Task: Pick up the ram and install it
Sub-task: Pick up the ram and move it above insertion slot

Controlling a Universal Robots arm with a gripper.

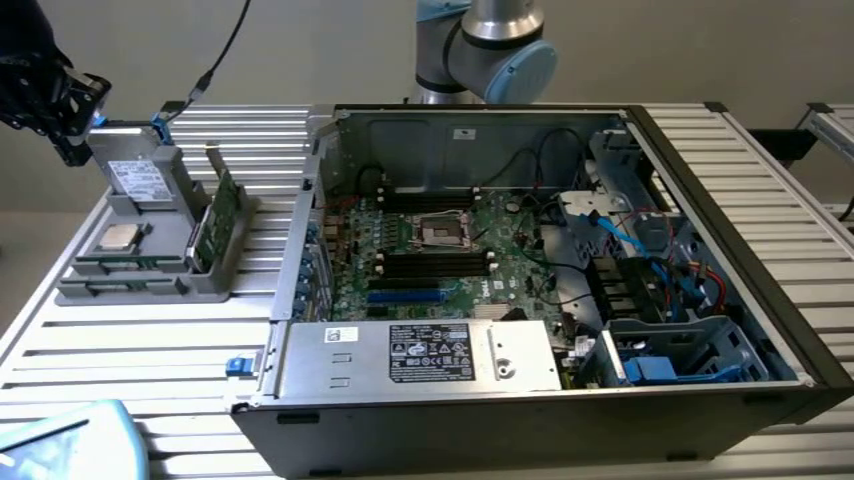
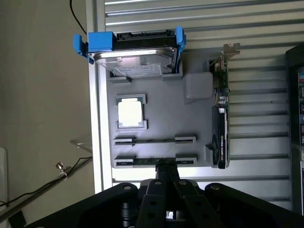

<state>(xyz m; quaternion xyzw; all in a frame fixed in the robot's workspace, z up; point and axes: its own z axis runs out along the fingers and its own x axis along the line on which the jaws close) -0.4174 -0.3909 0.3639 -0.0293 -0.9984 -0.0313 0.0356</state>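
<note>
Grey tray (image 2: 161, 118) edge sits beneath my gripper (image 2: 166, 167), clenched shut above the ram (image 2: 145, 161) in the outermost slot; slatted table (image 2: 199, 28) runs beyond.

**Covered, cropped, unreadable**
The jaws hide the middle of one ram (image 2: 142, 162) in the grey holder (image 2: 161, 123); they do not touch it. The exterior view's top edge cuts off the arm (image 1: 487, 45), and the power supply label (image 1: 430, 352) is too small to read.
</note>
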